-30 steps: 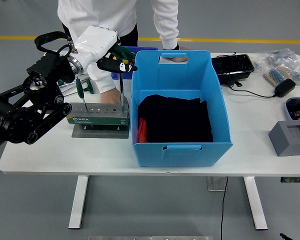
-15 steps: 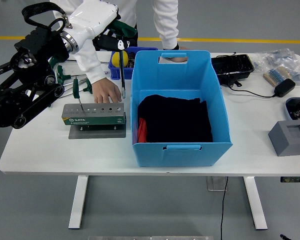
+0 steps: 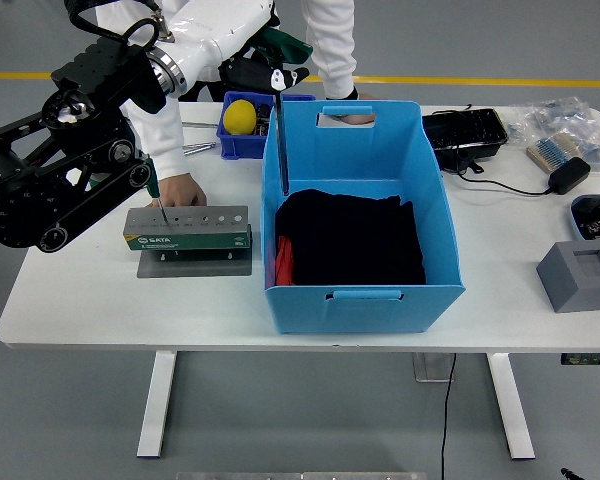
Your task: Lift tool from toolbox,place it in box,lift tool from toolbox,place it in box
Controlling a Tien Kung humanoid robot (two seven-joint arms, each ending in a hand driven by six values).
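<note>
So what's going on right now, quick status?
Left hand shut on T-handle tool, shaft hanging over blue box left rim. Right hand not in view. Person's hand behind the tool holder, clear of the box.

Single high head view, facing forward and down, whole table (image 3: 100, 300) visible

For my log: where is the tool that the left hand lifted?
In the head view, the tool hangs upright from the left hand, over the left rim of the blue box.

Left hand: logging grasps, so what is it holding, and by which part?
The left hand holds a T-handle tool by its green handle, shaft hanging over the blue box.
</note>
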